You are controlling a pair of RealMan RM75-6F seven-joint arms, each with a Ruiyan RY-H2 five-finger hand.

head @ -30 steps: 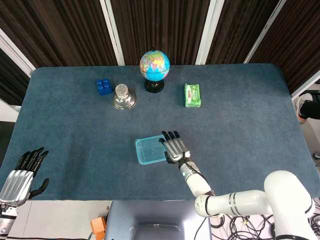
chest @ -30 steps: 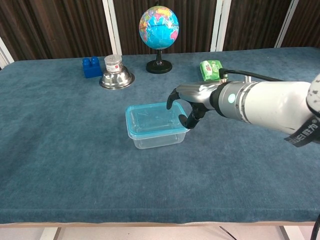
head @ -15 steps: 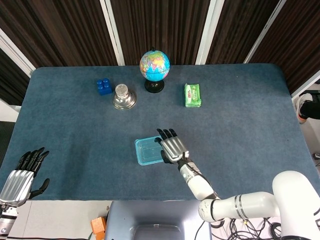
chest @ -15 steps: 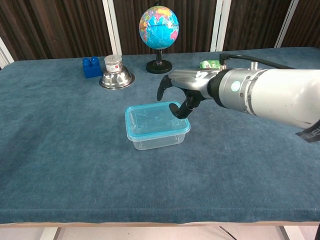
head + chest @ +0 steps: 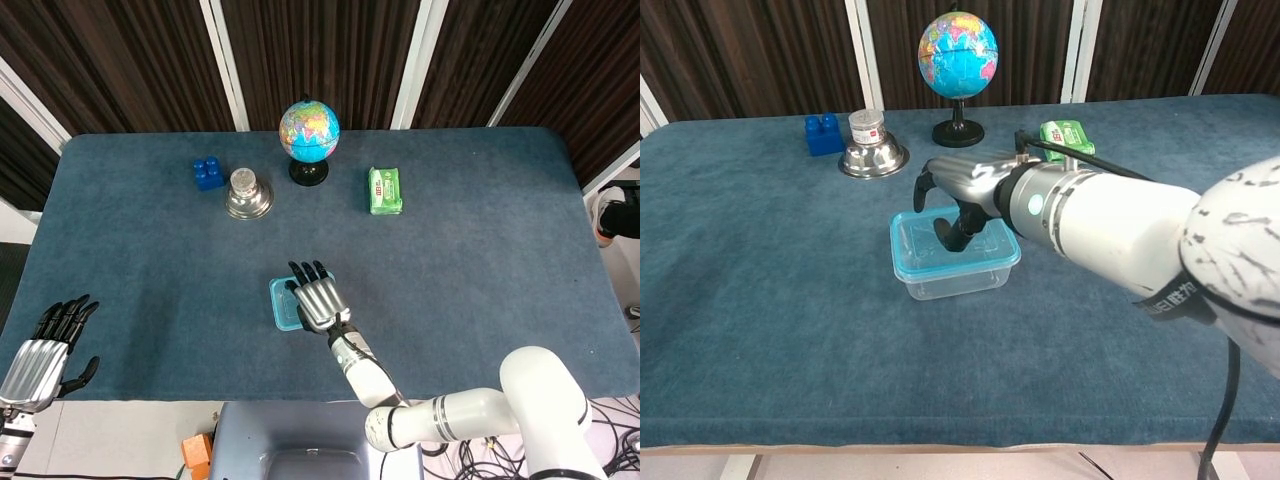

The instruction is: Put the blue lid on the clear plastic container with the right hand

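Observation:
The clear plastic container [image 5: 952, 284] stands mid-table with the blue lid [image 5: 920, 247] lying on its rim. My right hand [image 5: 956, 196] hovers palm down over the lid, fingers spread and bent downward, the fingertips not touching the lid's top. From the head view the right hand [image 5: 316, 299] covers most of the lid [image 5: 281, 306], leaving only the left strip showing. The hand holds nothing. My left hand [image 5: 44, 353] hangs off the table's near left corner, fingers extended and empty.
At the back stand a globe [image 5: 309, 132], an upside-down steel bowl [image 5: 247, 196] with a small can on it, a blue block [image 5: 208, 173] and a green packet [image 5: 385, 190]. Blue cloth covers the table [image 5: 480, 260].
My right hand has slid left from the lid's right edge to above its middle, fingers now pointing down onto it. The container and left hand have stayed put.

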